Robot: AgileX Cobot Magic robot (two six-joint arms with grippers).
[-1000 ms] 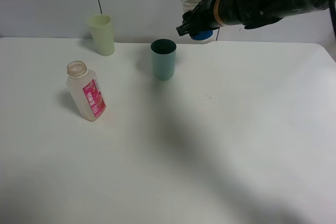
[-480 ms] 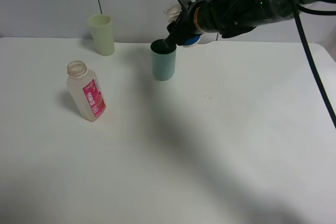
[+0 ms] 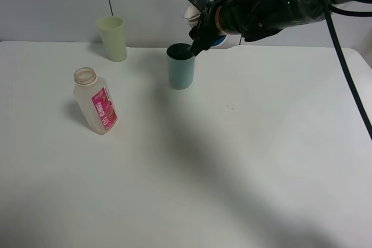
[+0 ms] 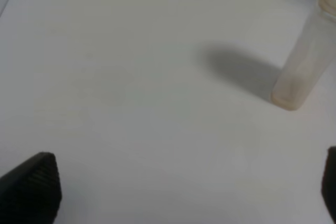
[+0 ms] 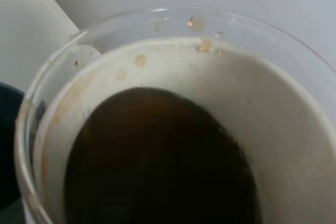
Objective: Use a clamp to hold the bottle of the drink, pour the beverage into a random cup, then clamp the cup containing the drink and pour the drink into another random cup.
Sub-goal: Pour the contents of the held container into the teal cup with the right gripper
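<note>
Brown drink (image 5: pixel 157 161) in the tipped blue-sleeved cup (image 3: pixel 218 40), my right hand (image 3: pixel 199 36) closed around it just above the teal cup (image 3: pixel 181 71), my left hand (image 4: pixel 181 192) wide open and empty, pink-label bottle (image 3: pixel 96 104) standing well left of the teal cup

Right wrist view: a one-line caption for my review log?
Clear cup tipped, dark brown drink pooled toward its rim, teal cup just beside it.

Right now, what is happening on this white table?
The right gripper holds a short clear plastic cup with a blue sleeve, tilted above the plain teal-green tumbler. Dark brown liquid lies inside it; no stream is visible. The clear plastic bottle with a pink label stands apart, uncapped. The left gripper is open and empty.
</note>
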